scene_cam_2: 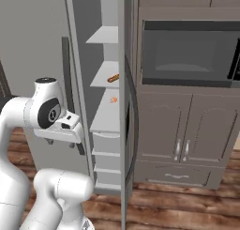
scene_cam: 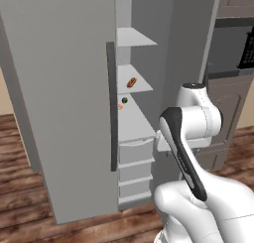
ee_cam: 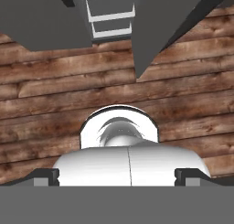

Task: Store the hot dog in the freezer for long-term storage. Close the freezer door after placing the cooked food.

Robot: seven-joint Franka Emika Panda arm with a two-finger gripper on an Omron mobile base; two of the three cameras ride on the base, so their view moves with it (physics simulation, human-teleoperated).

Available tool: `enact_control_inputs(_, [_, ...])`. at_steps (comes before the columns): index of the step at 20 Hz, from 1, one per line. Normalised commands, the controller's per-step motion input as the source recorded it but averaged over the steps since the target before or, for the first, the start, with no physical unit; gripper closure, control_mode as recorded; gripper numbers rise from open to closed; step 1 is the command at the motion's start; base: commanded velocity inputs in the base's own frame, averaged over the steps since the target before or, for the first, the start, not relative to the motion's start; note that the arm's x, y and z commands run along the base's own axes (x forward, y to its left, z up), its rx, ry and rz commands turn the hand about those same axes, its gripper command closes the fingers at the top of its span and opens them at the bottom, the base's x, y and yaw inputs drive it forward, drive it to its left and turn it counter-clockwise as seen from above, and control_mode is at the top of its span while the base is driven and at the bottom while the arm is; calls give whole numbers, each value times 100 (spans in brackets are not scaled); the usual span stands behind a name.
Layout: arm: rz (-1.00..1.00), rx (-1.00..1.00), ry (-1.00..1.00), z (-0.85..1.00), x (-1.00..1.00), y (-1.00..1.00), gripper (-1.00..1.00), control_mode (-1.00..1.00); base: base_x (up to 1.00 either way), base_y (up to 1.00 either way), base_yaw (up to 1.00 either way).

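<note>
A: Where is the small red-orange hot dog in its tan bun [scene_cam: 131,82]?

B: Lying on a white middle shelf [scene_cam: 141,86] inside the tall narrow grey freezer [scene_cam: 130,113], above a small dark green round item [scene_cam: 124,100] and a flat orange scrap [scene_cam: 120,107].

A: So the storing looks done?

B: I judge so. The tall plain grey freezer door [scene_cam: 64,103] with its long dark handle [scene_cam: 112,108] stands wide open; shutting it remains.

A: And the two-finger gripper [scene_cam_2: 61,142]?

B: Released, jaws spread and empty, pointing down at the wooden floor [ee_cam: 55,104], well back from the handle.
</note>
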Motion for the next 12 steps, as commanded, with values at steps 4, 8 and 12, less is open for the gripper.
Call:
enact_control_inputs(4, [0, 0, 0, 0, 0, 0, -100, 100, 0, -47, 3])
enact_control_inputs(8, [0, 0, 0, 0, 0, 0, -100, 100, 0, -13, 0])
enact_control_inputs(12, [0, 0, 0, 0, 0, 0, -100, 100, 0, -5, 1])
